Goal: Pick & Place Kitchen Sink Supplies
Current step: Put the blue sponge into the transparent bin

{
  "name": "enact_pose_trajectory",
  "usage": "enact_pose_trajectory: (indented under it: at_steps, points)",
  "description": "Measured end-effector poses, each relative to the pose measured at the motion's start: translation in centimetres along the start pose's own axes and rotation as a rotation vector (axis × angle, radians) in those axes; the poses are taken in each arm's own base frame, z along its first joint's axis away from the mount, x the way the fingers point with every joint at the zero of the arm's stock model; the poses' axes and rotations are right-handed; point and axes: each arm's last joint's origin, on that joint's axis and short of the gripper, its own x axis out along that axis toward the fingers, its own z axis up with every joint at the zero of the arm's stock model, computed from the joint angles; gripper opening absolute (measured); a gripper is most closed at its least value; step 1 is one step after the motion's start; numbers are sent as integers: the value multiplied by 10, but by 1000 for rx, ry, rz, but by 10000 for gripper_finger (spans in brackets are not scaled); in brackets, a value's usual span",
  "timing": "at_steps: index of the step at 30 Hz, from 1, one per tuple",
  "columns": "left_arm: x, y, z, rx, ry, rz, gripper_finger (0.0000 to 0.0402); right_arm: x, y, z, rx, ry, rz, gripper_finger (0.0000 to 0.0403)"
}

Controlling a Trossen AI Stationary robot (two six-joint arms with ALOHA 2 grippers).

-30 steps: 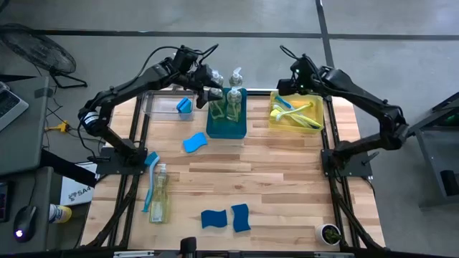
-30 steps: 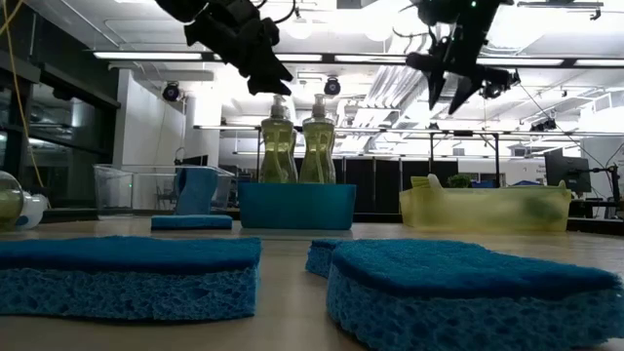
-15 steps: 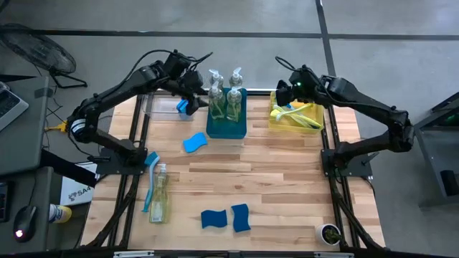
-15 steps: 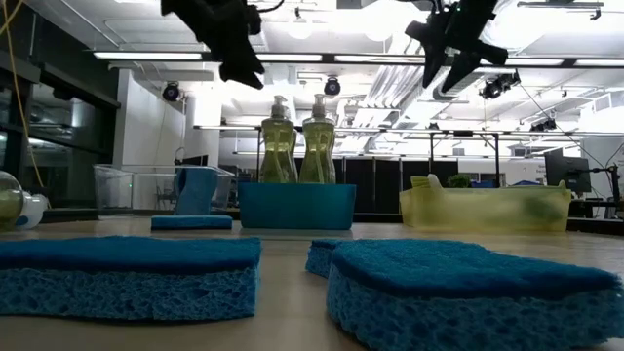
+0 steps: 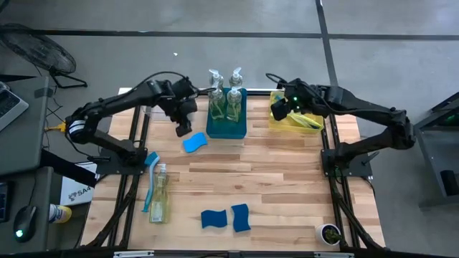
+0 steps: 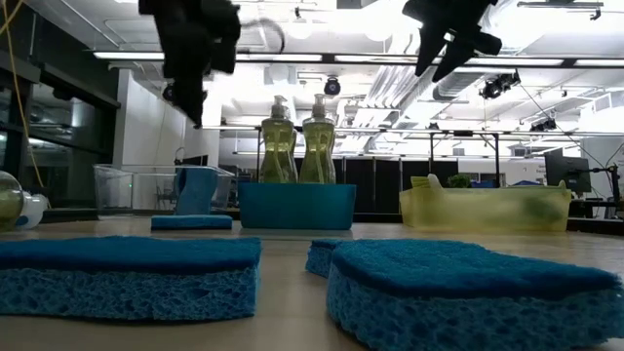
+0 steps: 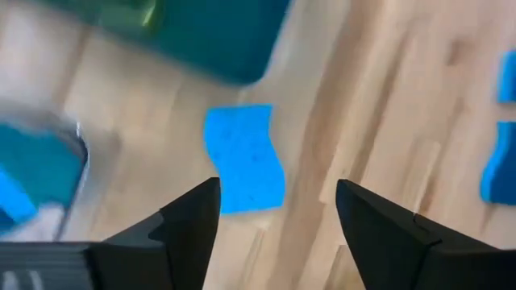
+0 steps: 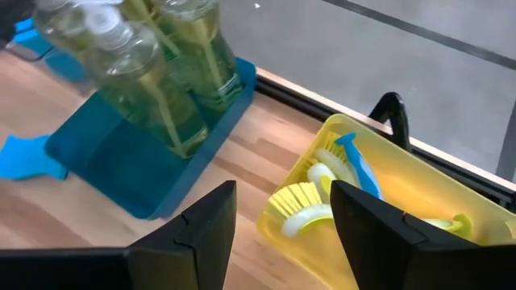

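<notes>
Item, left gripper [image 7: 274, 213]: I hold it above the loose sponge [image 5: 193, 142] just beside the teal bin [image 5: 226, 127], fingers apart, nothing between them.

Item, step in hand, as I judge it: take this sponge. I would centre it between the fingers, turn to meet its long edges, and drop straight down.

Item, right gripper [image 8: 282, 213]: fingers apart, empty, waiting over the near end of the yellow bin [image 5: 313, 126] of brushes [image 8: 355, 165].

Item, obstacles: the teal bin's wall and its four soap bottles [image 5: 225, 97] stand close; keep the wrist clear.

Item, elsewhere, well away from the teal bin: two sponges [image 5: 225, 218], a lying bottle [image 5: 158, 195].
</notes>
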Motion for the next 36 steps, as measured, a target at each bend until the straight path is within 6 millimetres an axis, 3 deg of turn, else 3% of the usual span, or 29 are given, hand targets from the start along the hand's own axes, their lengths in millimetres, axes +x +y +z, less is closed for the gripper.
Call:
enact_pose_trajectory:
  at_steps: [8,16,28,36]
  points:
    - [49,7,-36,-427,181,32,212,-9,15,-11,-19,-10,21,195]
    - [86,14,-60,-753,184,68,209,-15,24,-18,-29,-24,38,195]
    - [106,19,-71,-995,103,128,209,-20,30,-23,-19,-38,47,195]
    - [107,22,-64,-1021,6,167,209,-21,31,-25,-24,-50,42,195]
